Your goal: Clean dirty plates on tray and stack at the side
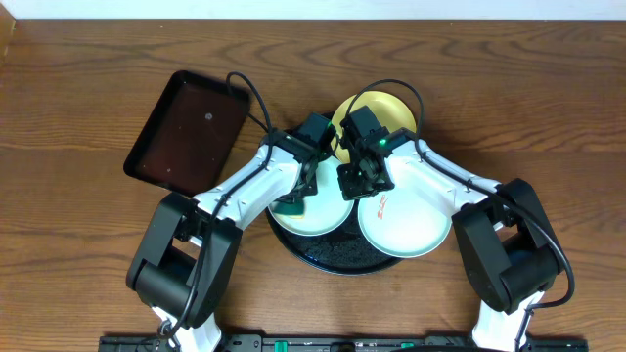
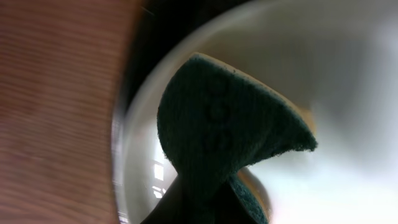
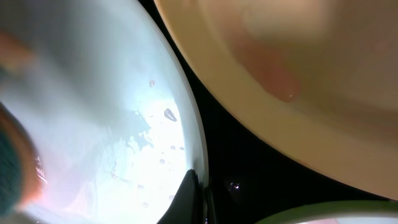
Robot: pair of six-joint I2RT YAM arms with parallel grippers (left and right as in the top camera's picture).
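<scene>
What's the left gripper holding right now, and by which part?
The left gripper holds the green sponge, pinched by one folded end, over a mint-white plate.

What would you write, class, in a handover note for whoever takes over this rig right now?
Left gripper: shut on the green scouring sponge, on the left pale mint round plate.
Right gripper: shut, tips at that plate's rim.
All three plates sit on the round glossy black tray: pale yellow plate at the back, right mint plate showing a red smear.
Done: nothing stacked yet.
Left: wipe all three, stack them beside the tray.
</scene>
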